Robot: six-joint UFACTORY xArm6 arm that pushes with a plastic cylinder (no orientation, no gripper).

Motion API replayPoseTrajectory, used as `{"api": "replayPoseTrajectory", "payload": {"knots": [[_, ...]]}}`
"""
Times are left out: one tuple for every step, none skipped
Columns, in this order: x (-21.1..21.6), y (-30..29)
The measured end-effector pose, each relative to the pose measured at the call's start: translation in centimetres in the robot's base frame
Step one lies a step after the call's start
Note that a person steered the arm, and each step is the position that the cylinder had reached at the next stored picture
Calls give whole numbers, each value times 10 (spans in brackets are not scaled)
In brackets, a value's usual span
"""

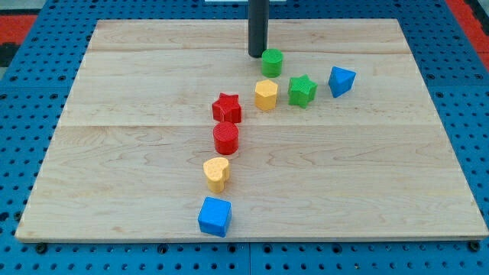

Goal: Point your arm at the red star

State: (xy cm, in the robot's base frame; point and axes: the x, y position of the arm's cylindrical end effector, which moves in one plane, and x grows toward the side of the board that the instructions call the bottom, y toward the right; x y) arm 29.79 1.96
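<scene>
The red star [227,108] lies near the middle of the wooden board [114,153]. My tip [257,55] is at the view's top, well above and to the right of the red star, just left of the green cylinder [272,62]. A red cylinder [226,138] sits directly below the star.
A yellow hexagon [266,95], a green star [302,91] and a blue triangular block [341,80] lie in a row right of the red star. A yellow heart [217,173] and a blue cube [215,216] lie below the red cylinder.
</scene>
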Motion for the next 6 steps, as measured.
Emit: {"api": "replayPoseTrajectory", "payload": {"knots": [[32,30],[41,68],[36,63],[36,-9],[63,-81],[105,-99]]}}
